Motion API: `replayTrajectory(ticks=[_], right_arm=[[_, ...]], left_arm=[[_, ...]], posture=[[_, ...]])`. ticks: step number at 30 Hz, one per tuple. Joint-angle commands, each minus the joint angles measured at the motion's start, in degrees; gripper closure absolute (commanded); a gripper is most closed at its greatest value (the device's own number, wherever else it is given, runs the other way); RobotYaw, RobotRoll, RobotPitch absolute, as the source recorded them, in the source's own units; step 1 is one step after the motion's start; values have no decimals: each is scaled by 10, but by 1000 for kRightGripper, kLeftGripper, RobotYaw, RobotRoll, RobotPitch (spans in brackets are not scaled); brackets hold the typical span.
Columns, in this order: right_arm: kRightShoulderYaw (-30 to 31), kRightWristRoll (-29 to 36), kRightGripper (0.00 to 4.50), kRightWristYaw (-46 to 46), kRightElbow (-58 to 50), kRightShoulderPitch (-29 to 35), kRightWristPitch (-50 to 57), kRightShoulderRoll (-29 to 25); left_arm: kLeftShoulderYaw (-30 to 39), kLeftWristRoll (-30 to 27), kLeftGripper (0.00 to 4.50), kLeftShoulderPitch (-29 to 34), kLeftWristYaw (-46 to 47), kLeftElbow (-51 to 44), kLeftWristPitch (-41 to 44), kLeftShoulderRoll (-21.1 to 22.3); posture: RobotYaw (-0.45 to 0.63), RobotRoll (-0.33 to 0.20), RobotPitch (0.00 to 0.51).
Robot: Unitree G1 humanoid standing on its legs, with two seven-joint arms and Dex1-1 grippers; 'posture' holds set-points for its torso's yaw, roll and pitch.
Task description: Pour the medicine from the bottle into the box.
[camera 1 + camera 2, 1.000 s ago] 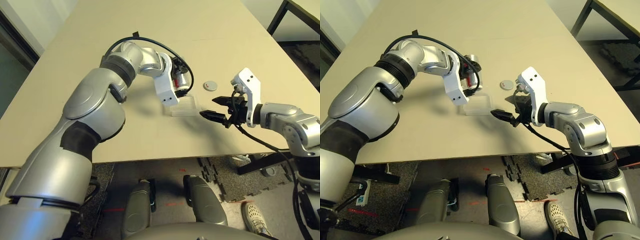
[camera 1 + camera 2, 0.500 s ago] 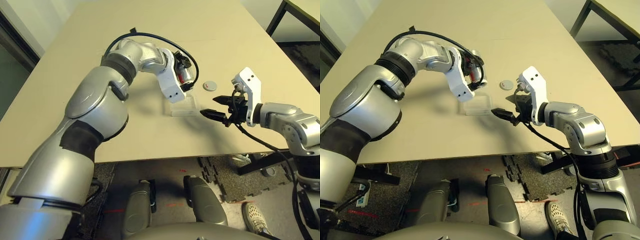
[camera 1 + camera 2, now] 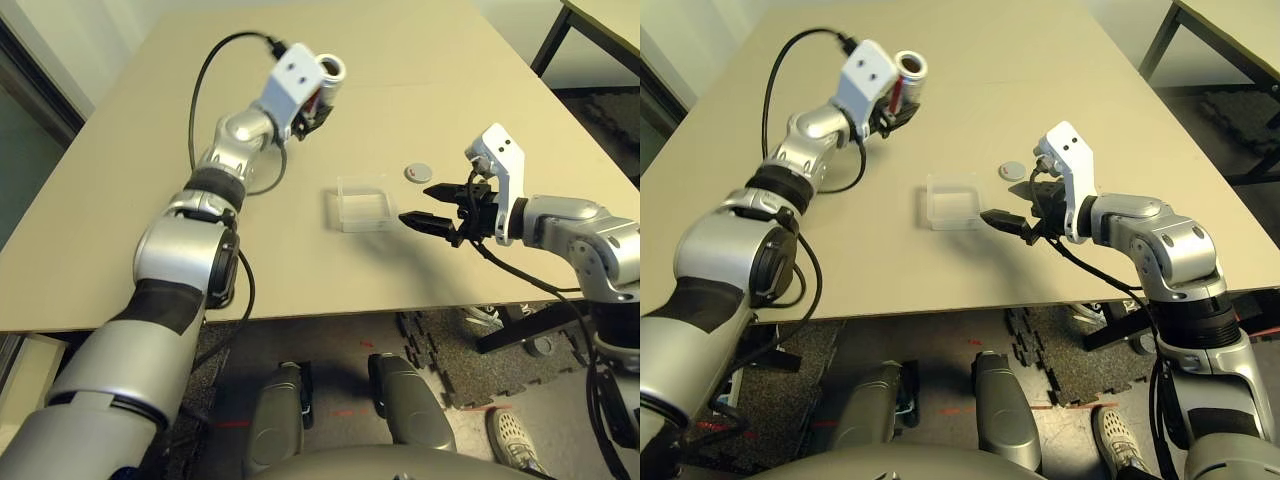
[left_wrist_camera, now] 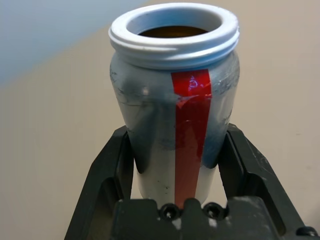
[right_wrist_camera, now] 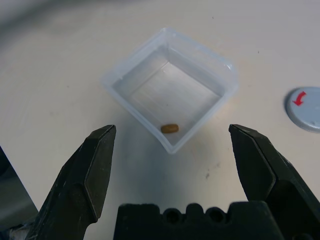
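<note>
My left gripper [image 3: 316,100] is shut on the bottle [image 4: 175,100], a silvery-grey one with a red strip. It holds the bottle high over the far left part of the table, well away from the box. The bottle [image 3: 328,72] has no cap and its mouth is open. The clear box [image 3: 362,204] sits mid-table with one small brown pill [image 5: 169,128] inside. Just right of the box, my right gripper [image 3: 420,204] is open, its fingers pointing at the box without touching it.
A loose flat grey disc cap [image 3: 420,173] with a red mark lies on the table [image 3: 480,90] just behind the right gripper. The table's front edge runs close below both arms. Another table's dark legs stand at the far right.
My left arm has swung the bottle up and away from the box toward the table's far left, uncovering the box. The right gripper has stayed open beside the box.
</note>
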Motion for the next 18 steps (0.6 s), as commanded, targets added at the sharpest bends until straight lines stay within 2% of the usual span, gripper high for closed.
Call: replayTrajectory(ticks=[1,10,18], right_arm=[[-6,4,0,2,10,-12,3,0],[-18,-6,0,-52,23,-20,-17,57],[-19,6,0,-47,3,-9,-1,51]], left_arm=[[30,-37,1881,40,41,-43,2,-8],[57,-72,1881,135,118,-127,5,-17],[55,-79,1881,170,121,-120,22,-21]], posture=[[-156,0,126],[-141,0,134],[-162,0,137]])
